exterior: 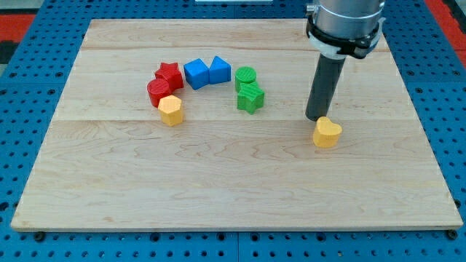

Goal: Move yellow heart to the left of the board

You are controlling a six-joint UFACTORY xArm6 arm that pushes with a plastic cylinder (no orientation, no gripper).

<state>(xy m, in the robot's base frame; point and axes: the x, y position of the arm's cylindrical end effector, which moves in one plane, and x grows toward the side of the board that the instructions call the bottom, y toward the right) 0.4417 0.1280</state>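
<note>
The yellow heart [327,132] lies on the wooden board [233,182] in the right half, a little below the middle. My tip [315,118] rests just above and slightly left of the heart, touching or nearly touching its upper left edge. The dark rod rises from there to the arm's head at the view's top.
A cluster sits in the upper left-middle: a red star [170,73], a red cylinder [158,91], a yellow hexagon [171,110], two blue blocks [196,73] [219,70], a green cylinder [245,76] and a green star [250,97]. A blue perforated table surrounds the board.
</note>
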